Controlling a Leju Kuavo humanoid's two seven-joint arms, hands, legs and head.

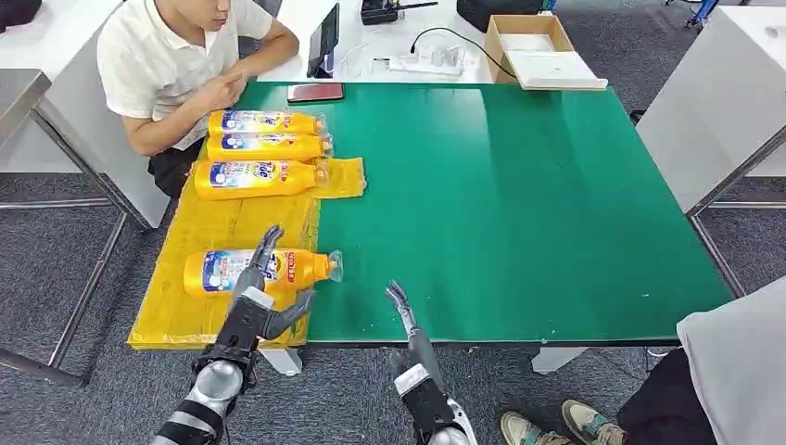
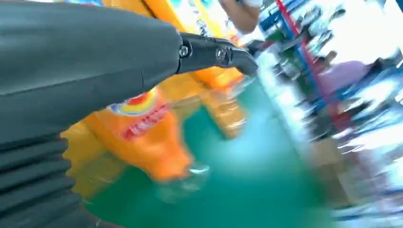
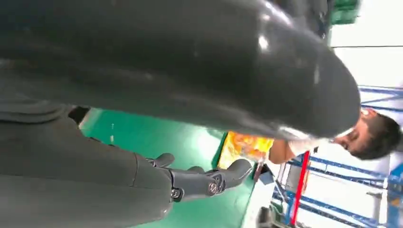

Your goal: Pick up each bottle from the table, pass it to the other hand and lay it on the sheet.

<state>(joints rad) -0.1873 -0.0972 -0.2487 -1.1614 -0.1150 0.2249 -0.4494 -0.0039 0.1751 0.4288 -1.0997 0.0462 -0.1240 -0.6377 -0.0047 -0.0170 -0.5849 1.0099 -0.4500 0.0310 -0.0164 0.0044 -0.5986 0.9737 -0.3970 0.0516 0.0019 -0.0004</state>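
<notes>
An orange-yellow bottle (image 1: 221,272) with a blue label and clear cap lies on its side on the yellow sheet (image 1: 232,222), near the table's front-left corner. My left hand (image 1: 261,301) hovers at this bottle with fingers stretched across its middle and thumb on the near side, gripping nothing. In the left wrist view the bottle (image 2: 147,137) lies blurred beyond my outstretched left hand (image 2: 95,61). Three more bottles (image 1: 264,146) lie side by side at the sheet's far end. My right hand (image 1: 401,309) is at the front edge of the green table (image 1: 510,204), its fingers extended and empty (image 3: 190,183).
A person in a white shirt (image 1: 176,65) sits at the far-left corner, hand near the far bottles. A phone (image 1: 315,92) lies at the table's far edge, with a cardboard box (image 1: 533,46) behind. Another person's shoes (image 1: 556,426) are at the lower right.
</notes>
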